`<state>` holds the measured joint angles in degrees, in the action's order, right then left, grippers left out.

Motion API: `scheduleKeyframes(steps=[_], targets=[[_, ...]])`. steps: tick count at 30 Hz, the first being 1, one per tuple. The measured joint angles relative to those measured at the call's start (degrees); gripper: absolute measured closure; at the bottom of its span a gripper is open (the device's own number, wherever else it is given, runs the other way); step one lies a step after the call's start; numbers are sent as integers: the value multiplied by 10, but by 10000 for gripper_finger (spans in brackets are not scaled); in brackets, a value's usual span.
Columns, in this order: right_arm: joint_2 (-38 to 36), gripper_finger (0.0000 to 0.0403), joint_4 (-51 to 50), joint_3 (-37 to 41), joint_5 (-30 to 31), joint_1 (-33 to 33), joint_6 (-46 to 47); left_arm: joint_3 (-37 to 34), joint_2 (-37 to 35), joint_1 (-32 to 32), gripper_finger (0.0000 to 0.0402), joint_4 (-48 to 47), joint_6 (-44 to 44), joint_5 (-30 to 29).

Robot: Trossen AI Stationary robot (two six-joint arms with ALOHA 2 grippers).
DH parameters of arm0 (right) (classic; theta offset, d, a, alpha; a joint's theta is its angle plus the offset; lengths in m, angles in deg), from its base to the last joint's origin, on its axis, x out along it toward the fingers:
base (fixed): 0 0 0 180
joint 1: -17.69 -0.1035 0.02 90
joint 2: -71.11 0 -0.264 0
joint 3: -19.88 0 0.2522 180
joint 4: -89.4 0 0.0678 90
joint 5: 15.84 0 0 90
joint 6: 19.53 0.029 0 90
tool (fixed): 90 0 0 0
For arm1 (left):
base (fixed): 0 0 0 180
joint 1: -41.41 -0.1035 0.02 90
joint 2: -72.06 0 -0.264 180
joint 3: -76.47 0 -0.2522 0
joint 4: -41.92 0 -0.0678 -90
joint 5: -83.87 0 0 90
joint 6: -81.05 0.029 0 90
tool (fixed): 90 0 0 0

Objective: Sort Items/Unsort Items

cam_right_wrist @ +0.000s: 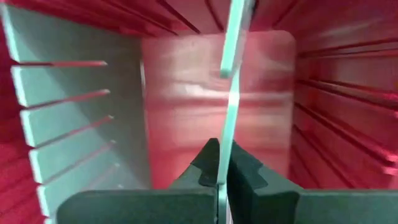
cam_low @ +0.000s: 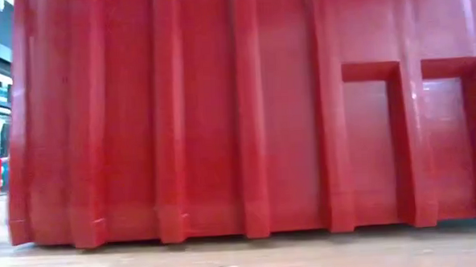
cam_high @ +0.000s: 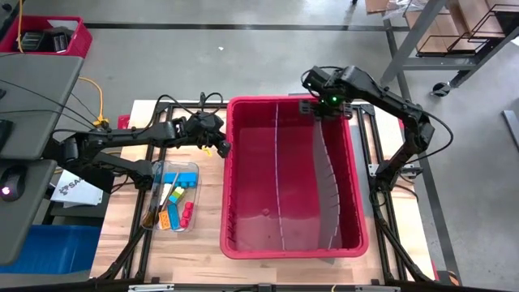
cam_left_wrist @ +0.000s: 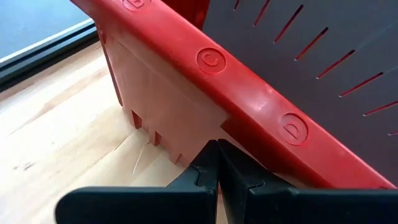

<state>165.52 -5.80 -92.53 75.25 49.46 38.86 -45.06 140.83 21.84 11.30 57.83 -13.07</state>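
The bin (cam_high: 293, 182) fills the middle of the counter (cam_high: 195, 243), with two dividers (cam_high: 323, 186) standing upright inside it, running from its far wall to its near wall. A tray (cam_high: 172, 196) lies on the counter just left of the bin, toward the near edge, and the items (cam_high: 177, 203) lie in it. The left gripper (cam_high: 222, 148) hangs just outside the bin's left wall; the right gripper (cam_high: 328, 112) is at the bin's far wall, jaws closed on a divider's top edge.
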Motion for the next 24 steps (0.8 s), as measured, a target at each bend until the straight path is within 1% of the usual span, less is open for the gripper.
scheduleKeyframes(steps=[3,6,15,19,24], targets=[[0,403,20,0,6,0,10,0,0,0,401,-2,-9,2],[0,403,32,0,12,0,7,0,0,0,401,-3,-23,16],[0,403,29,0,16,-1,-18,0,0,0,401,-11,-52,22],[0,403,6,0,21,-8,-47,0,0,0,401,-11,-52,21],[-1,402,-78,0,39,-8,-75,0,0,0,402,-11,-52,22]])
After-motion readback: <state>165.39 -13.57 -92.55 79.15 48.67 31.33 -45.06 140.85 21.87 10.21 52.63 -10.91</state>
